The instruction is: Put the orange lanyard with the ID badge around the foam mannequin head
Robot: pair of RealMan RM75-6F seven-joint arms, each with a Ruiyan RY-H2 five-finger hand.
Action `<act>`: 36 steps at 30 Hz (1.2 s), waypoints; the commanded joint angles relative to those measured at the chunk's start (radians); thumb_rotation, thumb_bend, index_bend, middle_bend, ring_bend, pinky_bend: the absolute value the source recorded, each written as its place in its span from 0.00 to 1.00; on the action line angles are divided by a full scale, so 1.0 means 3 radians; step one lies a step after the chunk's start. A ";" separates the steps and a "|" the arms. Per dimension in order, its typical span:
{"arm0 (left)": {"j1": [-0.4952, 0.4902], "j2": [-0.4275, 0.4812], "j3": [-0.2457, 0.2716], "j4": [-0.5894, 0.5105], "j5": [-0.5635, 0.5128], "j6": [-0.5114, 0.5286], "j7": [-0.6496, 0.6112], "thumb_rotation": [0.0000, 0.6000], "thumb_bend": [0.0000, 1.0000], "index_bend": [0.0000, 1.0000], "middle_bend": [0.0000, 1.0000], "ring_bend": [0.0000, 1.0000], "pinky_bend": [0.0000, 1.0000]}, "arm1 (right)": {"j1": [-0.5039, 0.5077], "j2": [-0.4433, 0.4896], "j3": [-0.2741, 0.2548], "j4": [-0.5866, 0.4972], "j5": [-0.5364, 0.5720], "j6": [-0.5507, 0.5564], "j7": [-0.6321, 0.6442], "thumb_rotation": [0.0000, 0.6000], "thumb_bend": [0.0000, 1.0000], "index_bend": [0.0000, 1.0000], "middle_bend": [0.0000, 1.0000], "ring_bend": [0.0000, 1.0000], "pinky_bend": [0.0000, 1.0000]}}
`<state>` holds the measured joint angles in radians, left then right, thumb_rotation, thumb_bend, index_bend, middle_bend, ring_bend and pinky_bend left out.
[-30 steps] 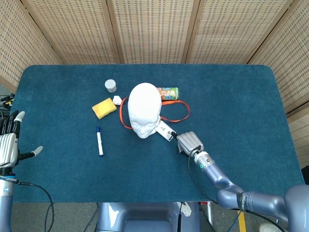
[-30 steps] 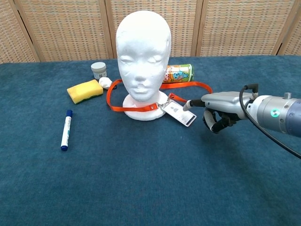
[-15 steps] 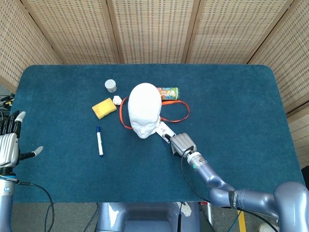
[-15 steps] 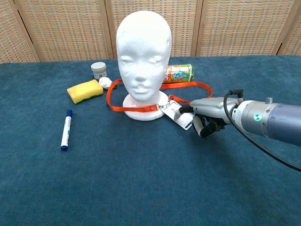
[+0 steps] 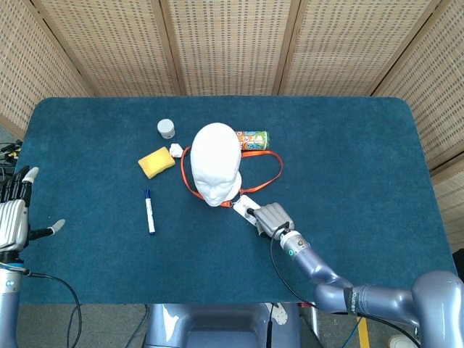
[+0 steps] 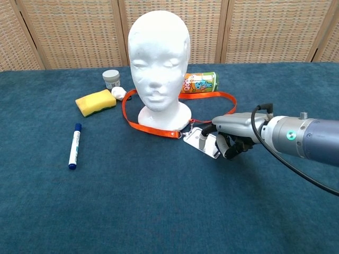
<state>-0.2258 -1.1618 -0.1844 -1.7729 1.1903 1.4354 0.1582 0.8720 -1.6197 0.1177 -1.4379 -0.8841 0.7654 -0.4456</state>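
The white foam mannequin head (image 5: 216, 163) (image 6: 157, 58) stands upright at the table's middle. The orange lanyard (image 5: 273, 170) (image 6: 153, 127) lies on the cloth as a loop around the head's base. Its ID badge (image 5: 246, 205) (image 6: 204, 144) lies in front of the base, slightly right. My right hand (image 5: 272, 218) (image 6: 233, 133) is at the badge's right edge and pinches it, index finger on top and the thumb below. My left hand (image 5: 13, 217) hovers at the table's far left edge with fingers spread and nothing in it; the chest view does not show it.
A yellow sponge (image 5: 156, 162) (image 6: 95, 101), a small white jar (image 5: 166, 128) (image 6: 111, 79) and a small white lump (image 5: 176, 150) sit left of the head. A blue marker (image 5: 148, 212) (image 6: 74, 145) lies front left. A printed can (image 5: 251, 139) (image 6: 199, 82) lies behind the lanyard.
My right hand moved left to the badge, took hold of it and drew it toward the table's front. The lanyard's front strap slid forward and the head shifted slightly. The left hand stayed still.
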 commanded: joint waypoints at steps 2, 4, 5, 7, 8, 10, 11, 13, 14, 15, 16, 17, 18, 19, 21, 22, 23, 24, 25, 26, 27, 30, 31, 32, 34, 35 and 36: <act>0.0002 -0.0001 0.0001 -0.0002 0.0004 -0.0005 0.0005 1.00 0.01 0.00 0.00 0.00 0.00 | 0.0018 0.0037 -0.0041 -0.0079 0.0050 0.0035 -0.0072 1.00 0.97 0.30 0.70 0.55 0.78; 0.0003 -0.0001 0.0000 -0.0005 0.0010 -0.0006 0.0010 1.00 0.01 0.00 0.00 0.00 0.00 | 0.0036 0.0084 -0.0097 -0.0162 0.0087 0.0035 -0.0166 1.00 0.97 0.31 0.70 0.55 0.78; 0.0004 0.0000 0.0001 -0.0007 0.0010 -0.0007 0.0012 1.00 0.01 0.00 0.00 0.00 0.00 | 0.0046 0.0105 -0.0110 -0.0202 0.0113 0.0039 -0.0200 1.00 0.97 0.32 0.70 0.55 0.78; 0.0005 -0.0004 0.0002 -0.0002 0.0013 -0.0012 0.0016 1.00 0.01 0.00 0.00 0.00 0.00 | 0.0066 0.0155 -0.0148 -0.0304 0.0157 0.0052 -0.0277 1.00 0.97 0.33 0.70 0.55 0.78; 0.0006 -0.0005 0.0002 -0.0002 0.0015 -0.0012 0.0017 1.00 0.01 0.00 0.00 0.00 0.00 | 0.0075 0.0175 -0.0164 -0.0351 0.0173 0.0058 -0.0307 1.00 0.97 0.33 0.70 0.55 0.78; 0.0007 -0.0006 0.0003 -0.0002 0.0018 -0.0011 0.0018 1.00 0.01 0.00 0.00 0.00 0.00 | 0.0088 0.0202 -0.0184 -0.0414 0.0194 0.0065 -0.0345 1.00 0.97 0.33 0.70 0.55 0.78; 0.0008 -0.0007 0.0002 -0.0002 0.0020 -0.0011 0.0019 1.00 0.01 0.00 0.00 0.00 0.00 | 0.0097 0.0221 -0.0201 -0.0462 0.0210 0.0069 -0.0373 1.00 0.97 0.33 0.70 0.55 0.78; 0.0010 -0.0007 0.0002 -0.0003 0.0025 -0.0008 0.0021 1.00 0.01 0.00 0.00 0.00 0.00 | 0.0116 0.0254 -0.0237 -0.0567 0.0221 0.0076 -0.0423 1.00 0.97 0.33 0.70 0.55 0.78; 0.0012 -0.0008 0.0003 -0.0002 0.0028 -0.0008 0.0021 1.00 0.01 0.00 0.00 0.00 0.00 | 0.0125 0.0278 -0.0266 -0.0667 0.0204 0.0085 -0.0454 1.00 0.97 0.33 0.70 0.55 0.78; 0.0013 -0.0010 0.0004 -0.0001 0.0031 -0.0010 0.0023 1.00 0.01 0.00 0.00 0.00 0.00 | 0.0128 0.0291 -0.0281 -0.0714 0.0202 0.0102 -0.0471 1.00 0.97 0.33 0.70 0.55 0.78; 0.0014 -0.0010 0.0006 -0.0001 0.0033 -0.0011 0.0022 1.00 0.01 0.00 0.00 0.00 0.00 | 0.0130 0.0297 -0.0292 -0.0742 0.0197 0.0111 -0.0482 1.00 0.97 0.33 0.70 0.55 0.78; 0.0014 -0.0010 0.0007 -0.0002 0.0034 -0.0012 0.0022 1.00 0.01 0.00 0.00 0.00 0.00 | 0.0133 0.0300 -0.0302 -0.0769 0.0190 0.0119 -0.0493 1.00 0.97 0.34 0.70 0.55 0.78; 0.0015 -0.0009 0.0008 -0.0002 0.0037 -0.0013 0.0023 1.00 0.01 0.00 0.00 0.00 0.00 | 0.0138 0.0303 -0.0315 -0.0805 0.0180 0.0130 -0.0508 1.00 0.97 0.34 0.70 0.55 0.78; 0.0015 -0.0010 0.0009 -0.0002 0.0039 -0.0013 0.0024 1.00 0.01 0.00 0.00 0.00 0.00 | 0.0141 0.0303 -0.0324 -0.0826 0.0173 0.0139 -0.0517 1.00 0.97 0.34 0.70 0.55 0.78; 0.0017 -0.0010 0.0010 -0.0003 0.0045 -0.0013 0.0026 1.00 0.01 0.00 0.00 0.00 0.00 | 0.0150 0.0298 -0.0344 -0.0874 0.0161 0.0162 -0.0544 1.00 0.97 0.34 0.70 0.55 0.78; 0.0017 -0.0010 0.0010 -0.0003 0.0047 -0.0012 0.0026 1.00 0.01 0.00 0.00 0.00 0.00 | 0.0154 0.0295 -0.0350 -0.0891 0.0157 0.0170 -0.0554 1.00 0.97 0.34 0.70 0.55 0.78; 0.0018 -0.0011 0.0010 -0.0004 0.0049 -0.0012 0.0027 1.00 0.01 0.00 0.00 0.00 0.00 | 0.0160 0.0289 -0.0356 -0.0916 0.0156 0.0181 -0.0565 1.00 0.97 0.34 0.70 0.55 0.78; 0.0019 -0.0010 0.0010 -0.0003 0.0049 -0.0012 0.0028 1.00 0.01 0.00 0.00 0.00 0.00 | 0.0167 0.0284 -0.0360 -0.0939 0.0159 0.0190 -0.0576 1.00 0.97 0.34 0.70 0.55 0.78; 0.0021 -0.0011 0.0011 -0.0003 0.0051 -0.0012 0.0026 1.00 0.01 0.00 0.00 0.00 0.00 | 0.0174 0.0278 -0.0366 -0.0961 0.0165 0.0197 -0.0586 1.00 0.97 0.34 0.70 0.55 0.78; 0.0023 -0.0010 0.0012 -0.0002 0.0054 -0.0011 0.0025 1.00 0.01 0.00 0.00 0.00 0.00 | 0.0182 0.0272 -0.0371 -0.0980 0.0172 0.0206 -0.0598 1.00 0.97 0.34 0.70 0.55 0.78; 0.0023 -0.0009 0.0011 -0.0003 0.0055 -0.0011 0.0023 1.00 0.01 0.00 0.00 0.00 0.00 | 0.0192 0.0267 -0.0374 -0.0996 0.0179 0.0214 -0.0612 1.00 0.97 0.34 0.70 0.55 0.78; 0.0027 -0.0005 0.0010 -0.0003 0.0055 -0.0018 0.0011 1.00 0.01 0.00 0.00 0.00 0.00 | 0.0219 0.0246 -0.0392 -0.1032 0.0207 0.0237 -0.0657 1.00 0.97 0.34 0.70 0.55 0.78; 0.0028 -0.0002 0.0009 -0.0004 0.0055 -0.0020 0.0006 1.00 0.01 0.00 0.00 0.00 0.00 | 0.0230 0.0239 -0.0399 -0.1042 0.0228 0.0240 -0.0674 1.00 0.97 0.34 0.70 0.55 0.78; 0.0028 0.0002 0.0009 -0.0007 0.0056 -0.0025 0.0001 1.00 0.01 0.00 0.00 0.00 0.00 | 0.0240 0.0235 -0.0405 -0.1053 0.0247 0.0245 -0.0690 1.00 0.97 0.34 0.70 0.55 0.78; 0.0030 0.0008 0.0009 -0.0005 0.0058 -0.0028 -0.0004 1.00 0.01 0.00 0.00 0.00 0.00 | 0.0256 0.0228 -0.0411 -0.1071 0.0255 0.0266 -0.0712 1.00 0.97 0.34 0.70 0.55 0.78; 0.0032 0.0010 0.0009 -0.0003 0.0059 -0.0029 -0.0009 1.00 0.01 0.00 0.00 0.00 0.00 | 0.0258 0.0229 -0.0407 -0.1080 0.0242 0.0288 -0.0715 1.00 0.97 0.34 0.70 0.55 0.78; 0.0032 0.0012 0.0008 -0.0001 0.0059 -0.0031 -0.0015 1.00 0.01 0.00 0.00 0.00 0.00 | 0.0258 0.0235 -0.0398 -0.1092 0.0225 0.0313 -0.0712 1.00 0.97 0.34 0.70 0.55 0.78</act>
<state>-0.2162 -1.1585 -0.1820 -1.7734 1.2078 1.4264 0.1540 0.9481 -1.5496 -0.0029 -1.7620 -0.8130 0.8547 -0.6585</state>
